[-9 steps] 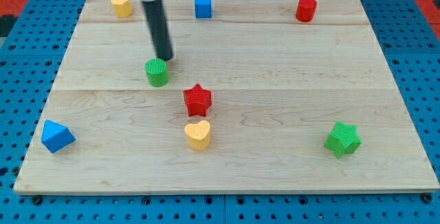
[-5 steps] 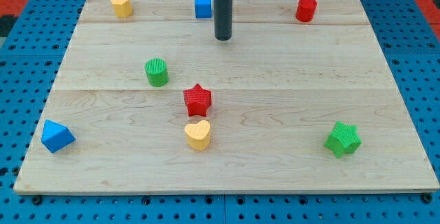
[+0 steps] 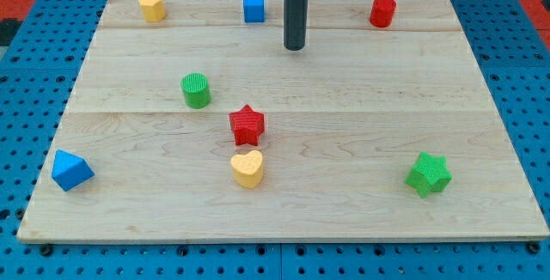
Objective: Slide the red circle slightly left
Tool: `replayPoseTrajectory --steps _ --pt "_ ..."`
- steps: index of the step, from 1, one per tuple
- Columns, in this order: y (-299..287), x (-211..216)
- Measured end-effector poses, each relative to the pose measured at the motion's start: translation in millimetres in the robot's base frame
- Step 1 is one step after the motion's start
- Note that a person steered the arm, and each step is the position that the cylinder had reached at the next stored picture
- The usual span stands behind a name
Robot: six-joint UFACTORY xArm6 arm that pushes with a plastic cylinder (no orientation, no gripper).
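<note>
The red circle (image 3: 382,11), a short red cylinder, stands near the top right of the wooden board (image 3: 361,117). My tip (image 3: 295,47) is the lower end of a dark rod that comes down from the view's top. It rests on the board well left of the red circle and a little below it, apart from it. The blue square block (image 3: 253,7) is just up and left of the tip.
A yellow block (image 3: 151,6) sits at the top left. A green cylinder (image 3: 196,90), a red star (image 3: 247,124) and a yellow heart (image 3: 247,168) stand in the middle-left. A blue triangular block (image 3: 70,170) is at the lower left, a green star (image 3: 428,174) at the lower right.
My tip moved from beside the green cylinder up and to the right, past the blue square, toward the red circle. No block has moved.
</note>
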State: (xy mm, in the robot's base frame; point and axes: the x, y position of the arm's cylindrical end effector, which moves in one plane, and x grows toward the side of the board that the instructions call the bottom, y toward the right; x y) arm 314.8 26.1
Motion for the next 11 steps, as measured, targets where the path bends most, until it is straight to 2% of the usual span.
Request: replayPoseTrajectory --steps 3,4,5,6,7,8,9,10,11 --pt "4 -15" --pt "29 6" --pt "79 101" --pt "171 64" --pt "198 -15" --pt "195 -53" --pt "210 -74" --pt "123 -85" --pt "9 -66"
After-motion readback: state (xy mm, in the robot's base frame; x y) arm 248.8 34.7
